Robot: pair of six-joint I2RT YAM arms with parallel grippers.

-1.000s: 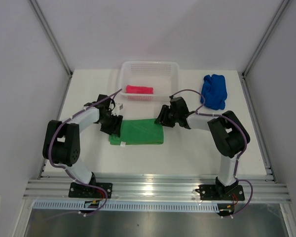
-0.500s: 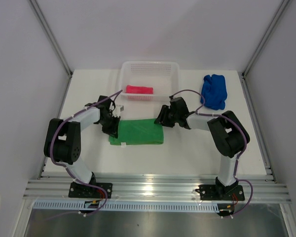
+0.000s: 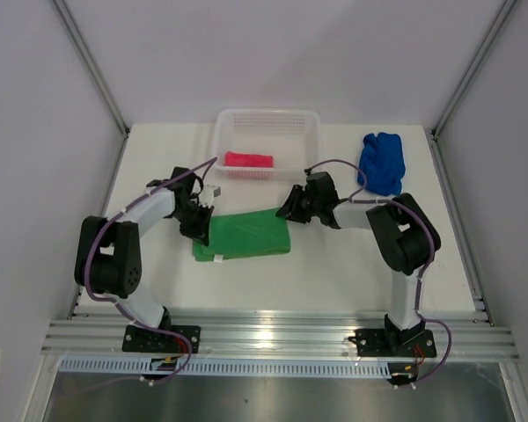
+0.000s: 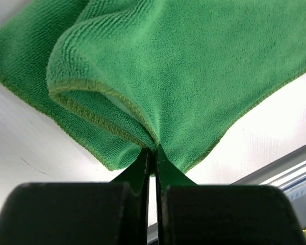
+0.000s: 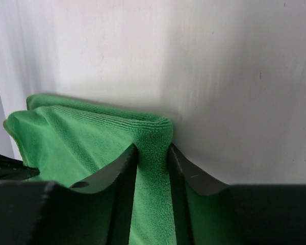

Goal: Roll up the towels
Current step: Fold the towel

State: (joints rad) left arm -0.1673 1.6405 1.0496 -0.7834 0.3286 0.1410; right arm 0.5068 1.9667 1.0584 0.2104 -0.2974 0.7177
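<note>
The green towel lies folded flat on the table's middle. My left gripper is at its near left corner and is shut on a pinch of the green towel, the cloth bunched at the tips of the left gripper. My right gripper is at the far right corner. Its jaws squeeze a raised fold of the green towel on both sides, seen at the right gripper. The pink towel lies rolled in the basket. The blue towel sits crumpled at the back right.
A white mesh basket stands at the back centre, just beyond both grippers. The table's near edge meets a metal rail where the arm bases are bolted. White walls close in the left, right and back.
My left gripper closed on the towel's near left corner and lifted it slightly. My right gripper narrowed onto the fold at the far right corner. The towel's left edge shifted a little.
</note>
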